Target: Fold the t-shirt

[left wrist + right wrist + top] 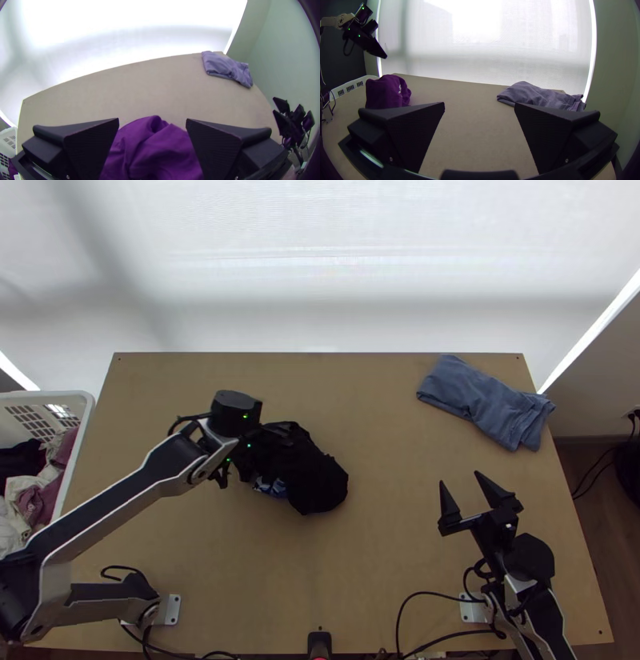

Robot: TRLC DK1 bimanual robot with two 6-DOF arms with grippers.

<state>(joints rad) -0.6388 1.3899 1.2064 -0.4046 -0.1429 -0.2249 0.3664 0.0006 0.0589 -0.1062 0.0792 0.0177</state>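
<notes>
At the far left, beside the light wooden table (368, 556), stands a white plastic laundry basket (68, 397) with slotted walls, holding a jumble of dark, pale and dusky-red clothes (30, 502). Left of the table's middle lies the t-shirt (316, 480), a dark fabric garment bunched in a rounded heap, with a small blue patterned patch at its near edge. The left gripper (260, 457) hangs over the heap's left part, its black fingers (90, 143) spread wide and gripping nothing; the right wrist view shows it raised above the cloth. Well to the right, near its own base, the right gripper (459, 478) is likewise released, fingers apart over bare wood. Beyond it, by the table's far right corner, rests a blue-grey cloth garment (480, 398), folded into a long, slightly rumpled bundle.
</notes>
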